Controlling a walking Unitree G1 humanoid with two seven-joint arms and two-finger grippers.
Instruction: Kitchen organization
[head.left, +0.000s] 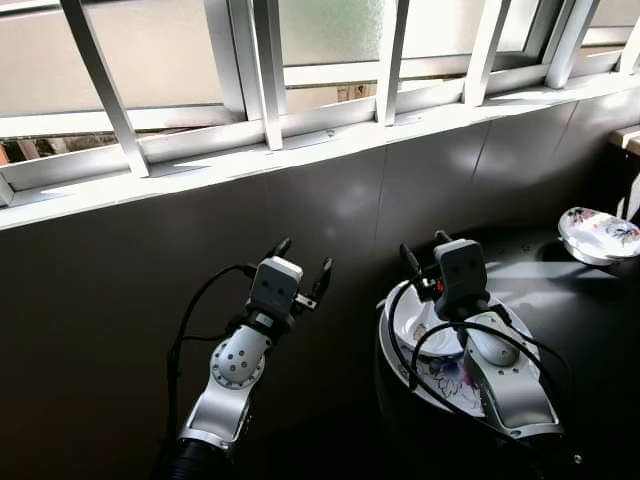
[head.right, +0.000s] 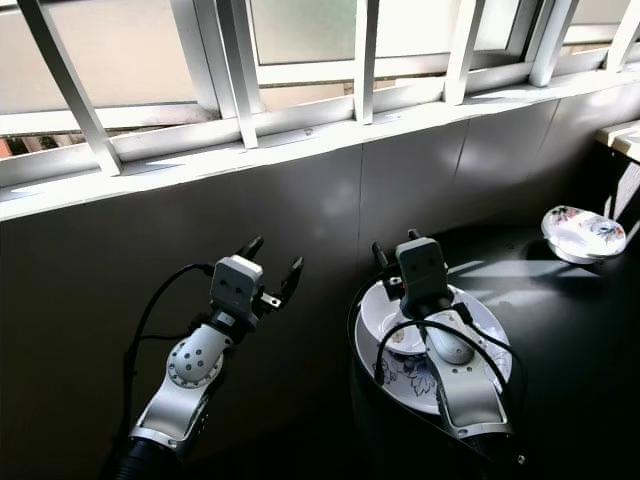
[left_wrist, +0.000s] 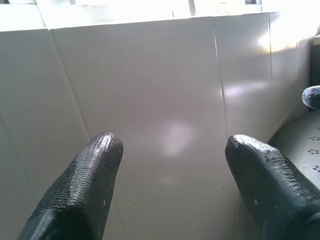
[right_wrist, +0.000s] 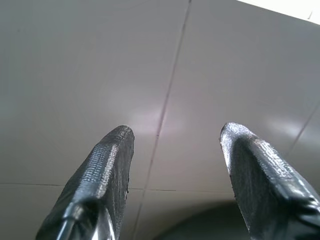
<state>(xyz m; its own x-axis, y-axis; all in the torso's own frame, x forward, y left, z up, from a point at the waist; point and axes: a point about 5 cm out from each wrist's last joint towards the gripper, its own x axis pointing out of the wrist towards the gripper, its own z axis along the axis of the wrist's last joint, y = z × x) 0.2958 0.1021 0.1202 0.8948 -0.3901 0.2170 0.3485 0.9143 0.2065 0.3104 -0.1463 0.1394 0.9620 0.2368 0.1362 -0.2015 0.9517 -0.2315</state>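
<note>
A white plate with a flower print lies on the dark counter, and a small white bowl rests on it. My right gripper hovers above the plate's far rim, open and empty, its fingers pointing at the tiled wall. To the left, away from the counter, my left gripper is raised in front of the wall, open with nothing between its fingers. A second flowered bowl sits far right on the counter.
A dark tiled wall rises right ahead under a white window sill with slanted bars. The dark counter runs to the right. A pale shelf edge shows at far right.
</note>
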